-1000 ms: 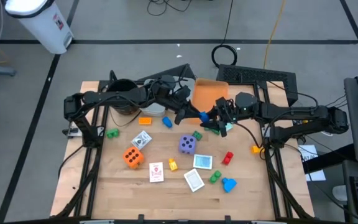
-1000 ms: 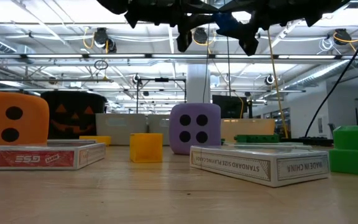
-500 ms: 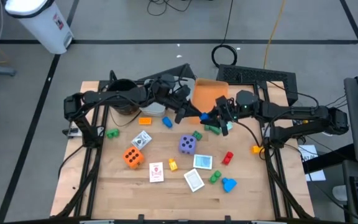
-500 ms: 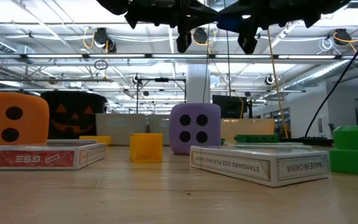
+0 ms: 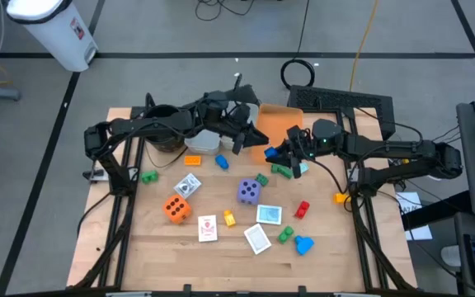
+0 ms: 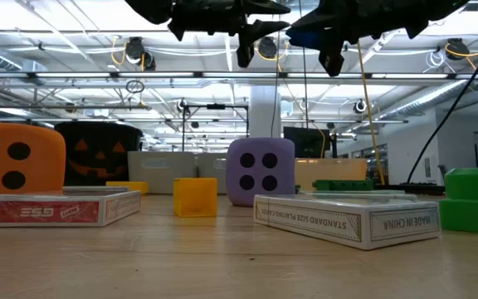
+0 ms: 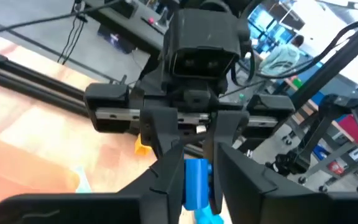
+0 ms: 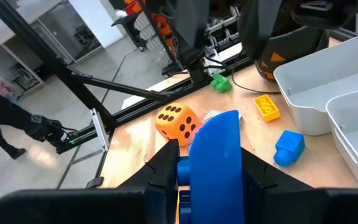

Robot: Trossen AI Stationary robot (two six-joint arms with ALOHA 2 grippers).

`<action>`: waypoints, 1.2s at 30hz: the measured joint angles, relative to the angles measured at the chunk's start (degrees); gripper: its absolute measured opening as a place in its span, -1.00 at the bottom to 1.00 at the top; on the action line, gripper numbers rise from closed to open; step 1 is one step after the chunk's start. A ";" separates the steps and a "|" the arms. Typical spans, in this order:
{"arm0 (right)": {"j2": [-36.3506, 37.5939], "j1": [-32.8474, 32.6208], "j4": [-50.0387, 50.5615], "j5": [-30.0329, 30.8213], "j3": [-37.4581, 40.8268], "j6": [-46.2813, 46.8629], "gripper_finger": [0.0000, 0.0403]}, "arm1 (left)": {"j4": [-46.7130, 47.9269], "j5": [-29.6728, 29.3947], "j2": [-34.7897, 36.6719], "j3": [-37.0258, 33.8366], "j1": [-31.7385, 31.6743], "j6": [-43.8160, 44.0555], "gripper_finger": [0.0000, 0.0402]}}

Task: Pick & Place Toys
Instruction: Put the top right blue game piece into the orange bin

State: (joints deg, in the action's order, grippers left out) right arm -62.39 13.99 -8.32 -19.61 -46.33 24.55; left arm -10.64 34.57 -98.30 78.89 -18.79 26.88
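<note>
My right gripper (image 5: 277, 155) is shut on a blue plastic block (image 5: 270, 153), held in the air just before the orange bin's (image 5: 275, 122) near edge. My left gripper (image 5: 246, 139) is open and empty, close beside it on the left, above the orange bin's left edge. The left wrist view faces the held block (image 7: 197, 180). On the table lie an orange die (image 5: 176, 208), a purple die (image 5: 248, 192), cards (image 5: 208, 227) and small blocks, such as a red one (image 5: 302, 209). My right gripper pinches the blue block (image 8: 216, 155) between its two fingers (image 8: 166, 171), one on each flat side. The fingers come from the table's right, pointing left and a little down. The block is lifted clear of the table.
A black pot (image 5: 162, 136) stands at the far left beside the grey bins. Loose blocks lie about: green (image 5: 148, 176), orange (image 5: 192, 160), blue (image 5: 222, 162), a long green one (image 5: 283, 171) under the right gripper, orange (image 5: 340, 197) at the right edge.
My left gripper has drawn back a little toward the table's far edge, away from my right gripper. My right gripper keeps the blue block in about the same place.
</note>
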 joint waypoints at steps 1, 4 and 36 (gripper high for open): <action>0.00 0.33 0.12 0.00 0.00 0.55 -0.60 | -0.58 0.00 0.00 0.00 -0.37 0.49 -0.38; 0.00 1.47 0.42 -0.01 0.00 1.87 -0.60 | -1.27 -0.02 0.27 0.00 -1.89 0.75 -0.24; 0.02 14.21 -24.64 -1.58 0.02 25.63 -0.60 | -7.36 -8.67 0.97 0.02 0.23 -14.95 0.02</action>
State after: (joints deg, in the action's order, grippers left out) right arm -62.37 28.20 -32.96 -21.19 -46.30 50.18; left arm -18.00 25.90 -97.33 78.91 -18.56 11.92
